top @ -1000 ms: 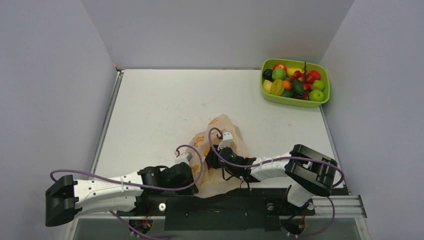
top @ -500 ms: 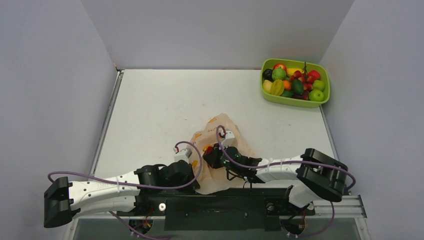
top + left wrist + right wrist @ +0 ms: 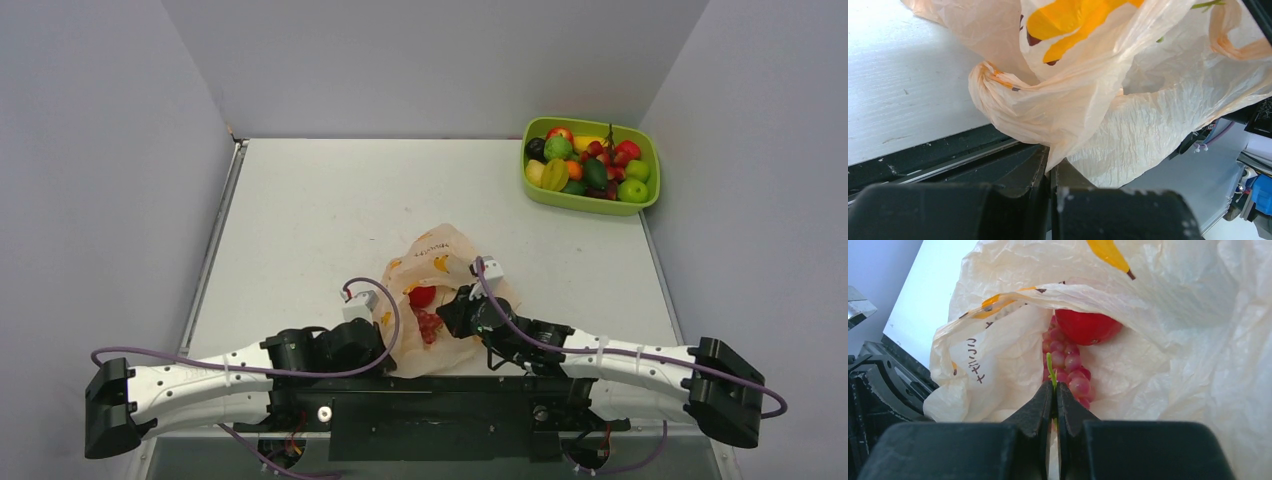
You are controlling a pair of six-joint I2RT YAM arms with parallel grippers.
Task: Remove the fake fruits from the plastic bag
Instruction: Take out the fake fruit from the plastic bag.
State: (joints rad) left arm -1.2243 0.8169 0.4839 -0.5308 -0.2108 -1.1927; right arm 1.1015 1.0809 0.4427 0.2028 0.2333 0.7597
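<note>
At the desk's (image 3: 320,210) near edge, the left gripper (image 3: 1050,164) pinches the bag (image 3: 445,260). The right gripper (image 3: 1054,396), pinching the grapes (image 3: 1068,371) by their stem (image 3: 1050,365), should draw out slowly, clear of plastic.

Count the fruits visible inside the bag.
2: a red fruit deep in the bag, and a grape bunch nearer its mouth, stem in the right gripper. Others may be hidden under the plastic.
</note>
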